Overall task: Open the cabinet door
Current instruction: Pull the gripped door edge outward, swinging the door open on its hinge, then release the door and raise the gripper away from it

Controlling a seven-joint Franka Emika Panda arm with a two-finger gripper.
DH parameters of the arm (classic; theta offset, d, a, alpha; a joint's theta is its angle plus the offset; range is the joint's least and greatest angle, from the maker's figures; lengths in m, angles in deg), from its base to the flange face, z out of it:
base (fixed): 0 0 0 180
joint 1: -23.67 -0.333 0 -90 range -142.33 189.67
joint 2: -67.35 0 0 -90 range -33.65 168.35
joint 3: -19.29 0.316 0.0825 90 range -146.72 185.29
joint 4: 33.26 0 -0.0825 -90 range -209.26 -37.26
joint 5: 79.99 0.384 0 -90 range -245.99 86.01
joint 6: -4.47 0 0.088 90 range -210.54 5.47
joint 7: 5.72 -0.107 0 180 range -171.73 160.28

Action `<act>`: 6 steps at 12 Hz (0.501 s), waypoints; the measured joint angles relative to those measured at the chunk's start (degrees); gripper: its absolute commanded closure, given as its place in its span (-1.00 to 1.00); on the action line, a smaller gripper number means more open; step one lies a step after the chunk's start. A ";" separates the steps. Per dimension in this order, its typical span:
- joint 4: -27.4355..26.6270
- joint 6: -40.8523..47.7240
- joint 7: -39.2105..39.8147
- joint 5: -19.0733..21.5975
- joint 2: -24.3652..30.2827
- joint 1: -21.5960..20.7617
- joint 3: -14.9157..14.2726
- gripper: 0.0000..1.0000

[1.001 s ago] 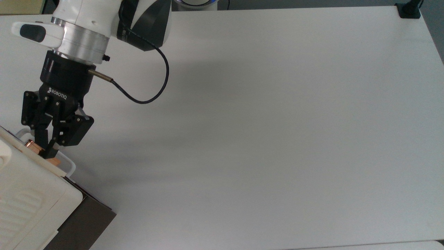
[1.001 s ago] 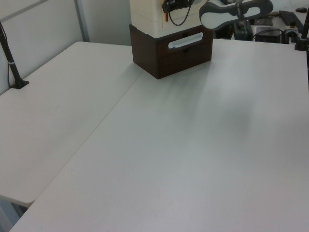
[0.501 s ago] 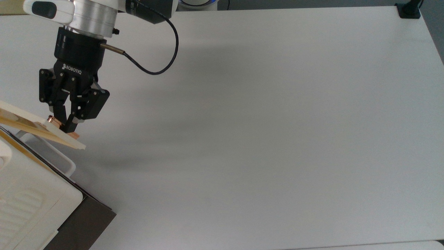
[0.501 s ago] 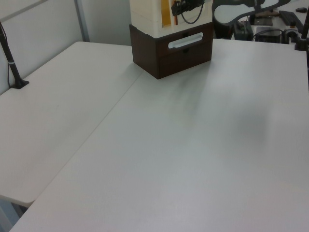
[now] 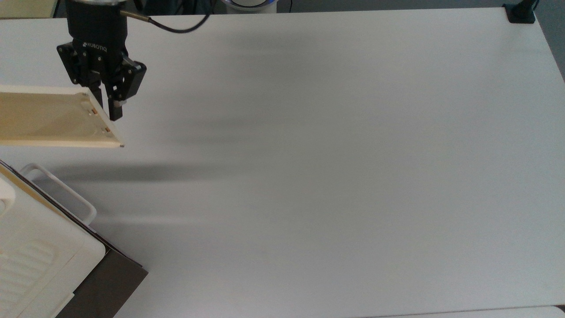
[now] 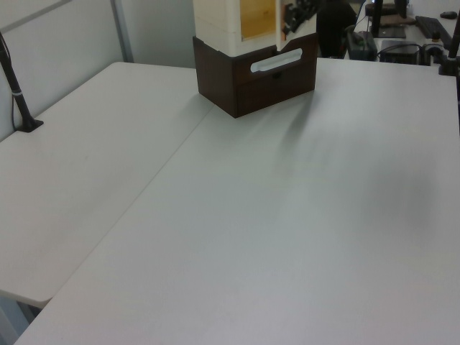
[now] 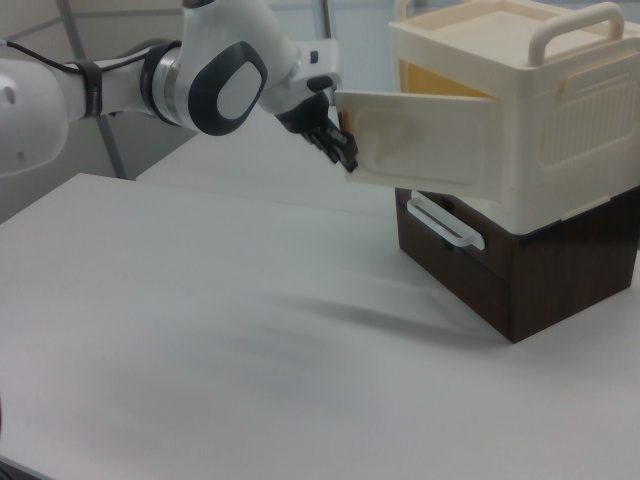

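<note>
Beneath the white plastic cabinet with rounded corners and a ribbed top [image 5: 39, 260] a dark brown wooden box [image 7: 520, 270] is seen, with a white rounded loop bar [image 7: 445, 222] fixed to its front; the pair stands at the top view's lower left corner. A black post base [image 5: 520, 12] is clamped at the top view's upper right corner, and a black pole [image 6: 16, 86] rises at the left view's left edge. Most of the wide white desk [image 5: 331, 176] is bare, crossed by soft shadows, and cluttered equipment can be made out behind it in the left view. The flat cream rectangular cabinet door [image 7: 425, 140] is swung well out from the cabinet's front, its inner face with two copper fasteners [image 5: 100, 120] turned toward the top camera. At the door's free edge the black two-finger tool [image 5: 108, 104] on the white arm [image 7: 150, 80] is found, its fingers drawn close together around that edge; whether the hidden handle is actually pinched cannot be told.
</note>
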 measured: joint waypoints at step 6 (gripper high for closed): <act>-0.57 25.81 10.14 1.64 6.80 1.16 0.26 -1.00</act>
